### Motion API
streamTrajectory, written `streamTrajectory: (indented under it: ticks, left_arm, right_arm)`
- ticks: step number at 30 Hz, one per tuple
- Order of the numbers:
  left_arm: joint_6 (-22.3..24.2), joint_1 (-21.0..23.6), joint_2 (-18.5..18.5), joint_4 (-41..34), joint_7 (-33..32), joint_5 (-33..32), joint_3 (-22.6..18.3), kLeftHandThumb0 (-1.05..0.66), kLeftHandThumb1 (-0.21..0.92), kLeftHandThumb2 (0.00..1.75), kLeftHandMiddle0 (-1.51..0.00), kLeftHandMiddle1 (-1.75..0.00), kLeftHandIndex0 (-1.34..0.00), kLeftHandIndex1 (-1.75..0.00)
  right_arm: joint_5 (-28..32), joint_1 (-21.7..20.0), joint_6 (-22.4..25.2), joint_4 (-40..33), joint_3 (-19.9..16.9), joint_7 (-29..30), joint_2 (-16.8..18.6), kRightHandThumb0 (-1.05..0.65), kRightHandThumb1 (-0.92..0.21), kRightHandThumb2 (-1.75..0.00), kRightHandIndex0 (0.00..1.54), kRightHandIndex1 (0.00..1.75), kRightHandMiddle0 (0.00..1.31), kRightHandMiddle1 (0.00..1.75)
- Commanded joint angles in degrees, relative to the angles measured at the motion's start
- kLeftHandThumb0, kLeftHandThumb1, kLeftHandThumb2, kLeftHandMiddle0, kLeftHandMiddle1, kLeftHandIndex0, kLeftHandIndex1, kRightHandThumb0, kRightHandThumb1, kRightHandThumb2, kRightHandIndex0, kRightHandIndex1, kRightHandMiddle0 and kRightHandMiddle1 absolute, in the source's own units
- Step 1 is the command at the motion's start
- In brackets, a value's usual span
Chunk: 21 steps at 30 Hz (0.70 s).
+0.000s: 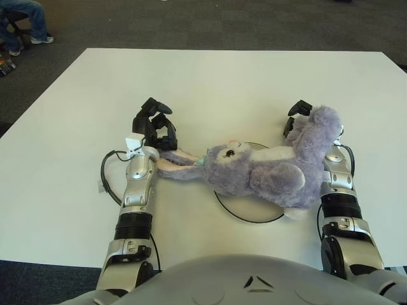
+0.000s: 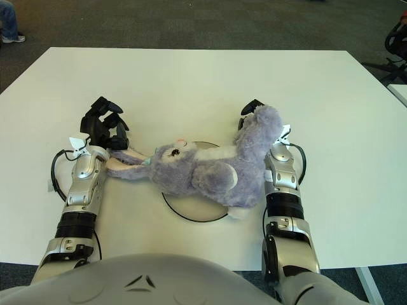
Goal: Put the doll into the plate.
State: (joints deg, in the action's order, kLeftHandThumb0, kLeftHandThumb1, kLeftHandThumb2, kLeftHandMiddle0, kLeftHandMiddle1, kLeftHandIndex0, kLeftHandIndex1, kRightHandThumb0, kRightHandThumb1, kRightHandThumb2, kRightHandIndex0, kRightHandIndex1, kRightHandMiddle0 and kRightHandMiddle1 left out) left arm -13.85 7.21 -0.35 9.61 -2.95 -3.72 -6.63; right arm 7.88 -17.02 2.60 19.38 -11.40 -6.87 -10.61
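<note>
The doll (image 1: 267, 170), a purple plush rabbit, lies on its side across the plate (image 1: 236, 213) on the white table (image 1: 210, 89), ears trailing left. The left hand (image 1: 154, 125) sits just beyond the ears, fingers curled, holding nothing. The right hand (image 1: 297, 114) shows behind the doll's raised leg; whether it grips cannot be told.

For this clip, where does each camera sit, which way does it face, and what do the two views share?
Left eye view: on the head, looking forward and down at the white table; both forearms and the chest show.
Right eye view: same head, slightly to the right; same body parts show.
Shared: purple doll lying across the plate, ears reaching beside the left hand, right hand behind its feet.
</note>
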Motion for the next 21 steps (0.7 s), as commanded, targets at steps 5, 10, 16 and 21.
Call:
streamTrajectory:
  ticks: [5, 10, 16, 21]
  left_arm:
    - [-0.2, -2.8, -0.3, 1.8, -0.2, 0.1, -0.3, -0.01, -0.07, 1.75, -0.90, -1.75, -0.68, -1.72]
    - [-0.3, -2.8, -0.3, 1.7, -0.1, -0.1, -0.4, -0.01, -0.03, 1.71, -0.87, -1.74, -0.64, -1.74]
    - [-0.5, -2.9, -0.3, 1.6, 0.2, -0.4, -0.4, -0.01, -0.02, 1.70, -0.87, -1.74, -0.63, -1.75]
    - [-0.7, -2.9, -0.3, 1.5, 0.4, -0.6, -0.4, -0.01, -0.04, 1.73, -0.89, -1.75, -0.65, -1.75]
  right_arm:
    - [0.1, 1.1, 2.0, 0.7, -0.2, 0.4, -0.2, -0.01, 0.02, -1.71, 0.86, 1.75, 0.64, 1.75]
    - [0.4, 1.1, 2.0, 0.8, -0.4, 0.2, -0.2, -0.01, 0.03, -1.72, 0.86, 1.75, 0.65, 1.75]
    - [0.5, 1.1, 1.7, 1.0, -0.5, 0.2, -0.1, -0.01, 0.02, -1.71, 0.86, 1.75, 0.64, 1.75]
    - [0.4, 1.0, 1.5, 1.2, -0.5, 0.3, -0.2, -0.01, 0.02, -1.71, 0.86, 1.75, 0.64, 1.75]
